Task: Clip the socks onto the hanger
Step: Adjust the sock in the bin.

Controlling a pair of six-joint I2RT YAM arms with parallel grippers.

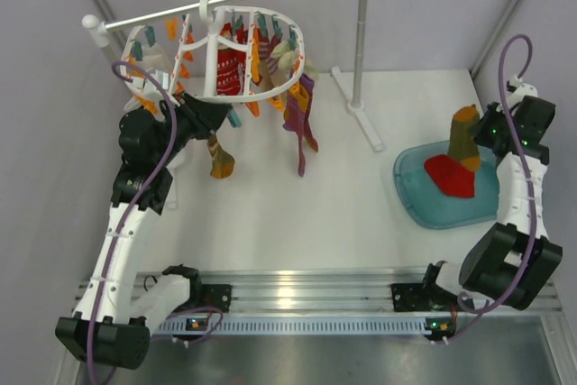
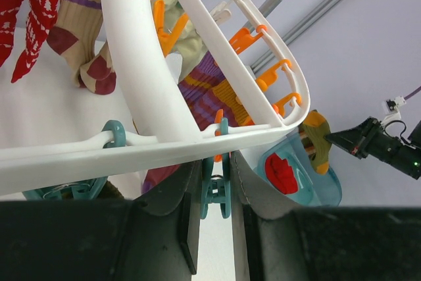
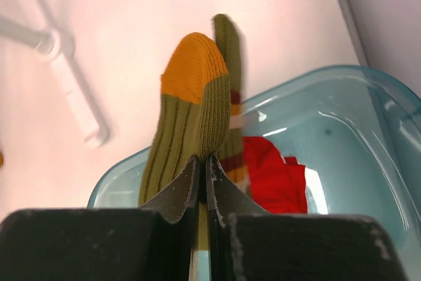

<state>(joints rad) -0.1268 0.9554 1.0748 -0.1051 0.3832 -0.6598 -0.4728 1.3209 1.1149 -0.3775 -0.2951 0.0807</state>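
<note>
The white oval hanger (image 1: pixel 270 95) hangs from the rod at the back left. One olive, orange and brown sock (image 1: pixel 221 158) hangs from it near my left arm. My left gripper (image 1: pixel 216 117) sits under the hanger's rim (image 2: pixel 145 97), with its jaws pressed on both sides of a teal clip (image 2: pixel 216 189). My right gripper (image 1: pixel 484 131) is shut on a second olive sock with an orange toe (image 3: pixel 191 116). It holds this sock (image 1: pixel 464 137) upright above the teal tub (image 1: pixel 424 209).
A red sock (image 1: pixel 451 176) lies in the tub. Purple socks (image 1: pixel 302 123), a red patterned sock (image 1: pixel 230 69) and a pale sock hang on the hanger. The white rod-and-pole stand (image 1: pixel 362 42) has its foot (image 1: pixel 361 119) on the table between hanger and tub.
</note>
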